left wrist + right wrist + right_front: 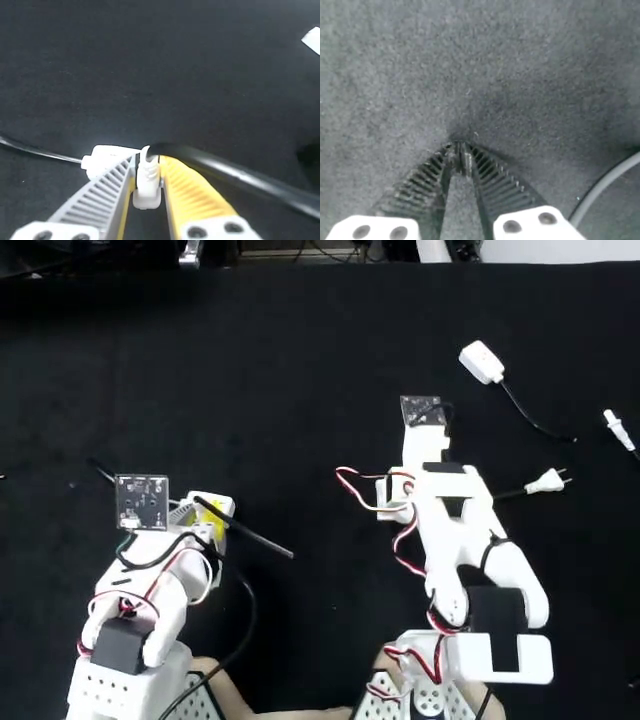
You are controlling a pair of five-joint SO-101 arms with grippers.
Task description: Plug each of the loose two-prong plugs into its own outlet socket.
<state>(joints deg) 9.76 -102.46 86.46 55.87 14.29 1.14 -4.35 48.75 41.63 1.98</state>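
1. Left gripper [147, 161]: clenched on a white plug [146, 186], which is pinched between the grey finger and the yellow finger. A thick black cable [240, 175] leaves the plug at the fingertips and bends away over the table [150, 60].
2. A white connector body [106, 156] lies against the tip of the grey finger, touching or just beside the held plug. A thin dark lead runs from its far end. It cannot be told whether the two are mated.
3. Right gripper [461, 151]: closed on nothing, tips together and down at the table cloth. A pale cable [607, 182] passes near it, apart from the fingers.
4. High view: a loose two-prong plug [546, 480] lies on the table just beside the right arm, prongs pointing away from it, ungripped. A white outlet block [482, 361] lies farther out, well apart from that plug. A small white plug [620, 428] lies at the right edge.
5. Judgement, step in hand: the left arm is on a first mating, with the plug grasped at what appears to be its socket. The task looks early, with at least one plug unplaced.
6. Judgement, next move: it calls for the prongs squared to the slots and a straight push, with the connector body kept from sliding on the cloth. The empty right gripper could brace it.
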